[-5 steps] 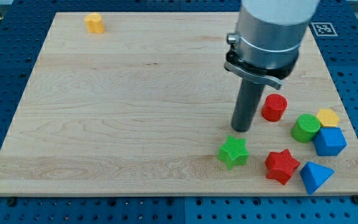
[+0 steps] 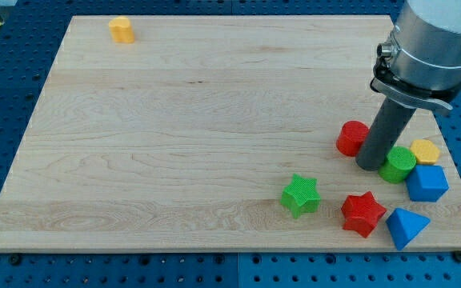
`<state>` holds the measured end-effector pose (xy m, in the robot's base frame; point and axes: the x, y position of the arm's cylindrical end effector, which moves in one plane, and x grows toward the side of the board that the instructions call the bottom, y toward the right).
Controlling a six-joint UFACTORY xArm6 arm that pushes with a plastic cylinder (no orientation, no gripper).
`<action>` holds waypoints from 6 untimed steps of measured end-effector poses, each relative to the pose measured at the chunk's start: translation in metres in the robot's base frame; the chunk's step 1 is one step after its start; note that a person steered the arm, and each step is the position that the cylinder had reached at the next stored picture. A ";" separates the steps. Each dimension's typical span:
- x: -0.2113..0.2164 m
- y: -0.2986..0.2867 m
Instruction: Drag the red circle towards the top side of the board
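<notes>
The red circle sits near the board's right side, partly hidden behind my rod. My tip rests on the board just to the lower right of the red circle, between it and the green circle, close to both. A red star lies below the tip, toward the view's bottom.
A green star lies left of the red star. A yellow block, a blue block and a blue triangle cluster by the board's right edge. A small yellow block sits at the top left of the wooden board.
My rod has moved to the view's right, from the left of the red circle to its lower right. The green circle and the blue and yellow blocks beside it have shifted slightly to the right.
</notes>
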<state>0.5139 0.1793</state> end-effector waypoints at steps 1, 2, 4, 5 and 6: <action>-0.008 0.000; -0.013 0.000; -0.023 -0.001; -0.035 -0.002; -0.046 -0.010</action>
